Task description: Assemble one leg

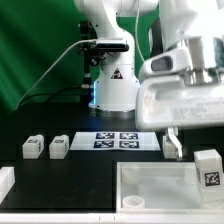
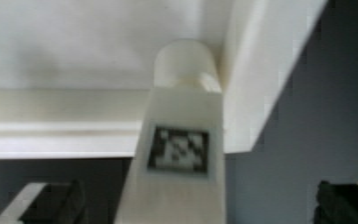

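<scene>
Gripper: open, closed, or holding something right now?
Gripper: open, holding nothing; its fingers stand clear of the leg between them.

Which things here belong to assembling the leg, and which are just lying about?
Job: the leg by the gripper, the white panel.
Lying about: two spare legs, exterior view's left; another spare leg, its right; the marker board.

The leg looks smooth white plastic; the table matt black.

Tagged white leg, tip by panel rim, pincer spread
</scene>
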Tool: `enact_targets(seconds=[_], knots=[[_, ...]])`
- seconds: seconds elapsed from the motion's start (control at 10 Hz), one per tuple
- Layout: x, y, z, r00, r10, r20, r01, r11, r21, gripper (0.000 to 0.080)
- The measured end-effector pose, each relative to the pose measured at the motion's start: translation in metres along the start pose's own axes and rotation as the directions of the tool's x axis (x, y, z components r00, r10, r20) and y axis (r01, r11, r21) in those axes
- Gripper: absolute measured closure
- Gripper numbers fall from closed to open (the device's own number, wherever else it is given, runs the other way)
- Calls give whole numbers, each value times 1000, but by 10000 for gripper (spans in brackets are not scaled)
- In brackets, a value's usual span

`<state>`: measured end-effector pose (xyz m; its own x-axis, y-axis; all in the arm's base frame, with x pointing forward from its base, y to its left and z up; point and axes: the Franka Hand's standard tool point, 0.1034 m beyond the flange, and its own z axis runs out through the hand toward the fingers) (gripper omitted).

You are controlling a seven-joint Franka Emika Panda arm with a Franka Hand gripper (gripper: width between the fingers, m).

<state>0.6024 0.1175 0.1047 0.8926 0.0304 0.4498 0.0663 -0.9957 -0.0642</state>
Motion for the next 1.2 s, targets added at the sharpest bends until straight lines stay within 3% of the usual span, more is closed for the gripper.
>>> enact_targets(seconds=[0.1, 0.2, 0.3, 0.5, 0.6, 0.7, 0.9, 1.1, 1.2], knots=[[8, 0, -8, 1000, 2, -8, -2, 1000, 3, 150], [2, -1, -6, 995, 6, 101, -7, 1000, 15, 150], [10, -1, -8, 976, 17, 218, -23, 999, 28, 150], [15, 0, 2, 935, 26, 353, -41, 998, 37, 150], [5, -1, 8, 883, 24, 469, -49, 998, 43, 150], [4, -1, 13, 842, 16, 540, -48, 998, 46, 150], [2, 4, 24, 850, 25, 527, -52, 998, 37, 150], [1, 3, 25, 848, 26, 529, -54, 998, 37, 150], [1, 4, 25, 848, 27, 529, -54, 998, 36, 255]])
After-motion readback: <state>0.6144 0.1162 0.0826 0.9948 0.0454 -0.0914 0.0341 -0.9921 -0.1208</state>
